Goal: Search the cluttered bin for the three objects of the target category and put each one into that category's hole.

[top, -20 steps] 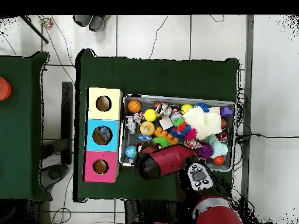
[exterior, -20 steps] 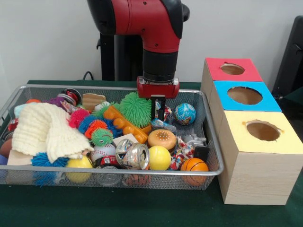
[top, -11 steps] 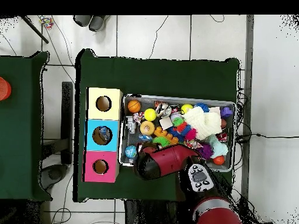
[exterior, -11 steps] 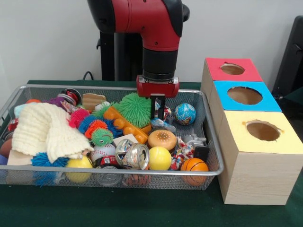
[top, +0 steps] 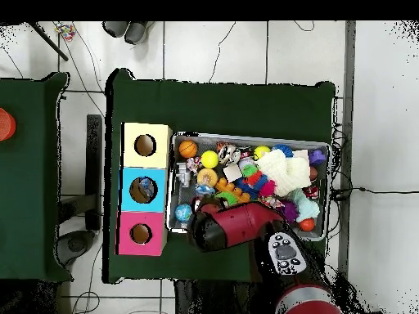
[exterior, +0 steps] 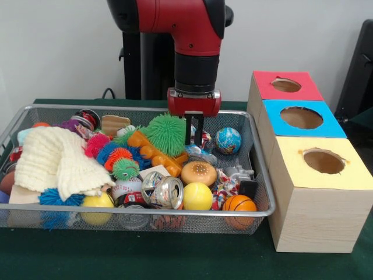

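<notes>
A wire bin (exterior: 261,175) sits on green cloth (exterior: 175,262) before a pale wall (exterior: 58,46); the gripper (exterior: 194,129), grip state unclear, has risen slightly.

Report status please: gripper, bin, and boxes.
Gripper low over the bin, near the green spiky ball; fingers' grip unclear. Nothing seen held. Three boxes beside the bin, holes unblocked. Toys crowd all around.

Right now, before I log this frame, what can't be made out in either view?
- Hand: in the front view its fingers show a gap, but whether they grip anything can't be told; in the overhead view the arm covers it.
- Inside of the three box holes: only partly seen in both views.
- Objects under the cream knit cloth: hidden in both views.
- Bin's left end: cut off by the front view's edge.
</notes>
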Robot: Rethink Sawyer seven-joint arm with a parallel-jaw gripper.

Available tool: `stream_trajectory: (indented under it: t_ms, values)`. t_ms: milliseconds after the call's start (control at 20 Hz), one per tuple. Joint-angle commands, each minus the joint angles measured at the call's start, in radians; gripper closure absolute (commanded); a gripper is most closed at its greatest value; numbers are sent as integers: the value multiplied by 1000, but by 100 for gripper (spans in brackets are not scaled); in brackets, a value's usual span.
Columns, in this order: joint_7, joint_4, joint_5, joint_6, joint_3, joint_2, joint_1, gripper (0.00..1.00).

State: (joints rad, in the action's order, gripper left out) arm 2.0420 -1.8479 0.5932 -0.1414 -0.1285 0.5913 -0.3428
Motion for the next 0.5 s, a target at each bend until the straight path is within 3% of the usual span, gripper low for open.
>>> stream_trajectory:
  t_ms: [50, 500]
  values:
    - [64, -52, -90, -100, -99, 107, -38, 100]
    - [78, -140, -206, -174, -102, 235, -4, 100]
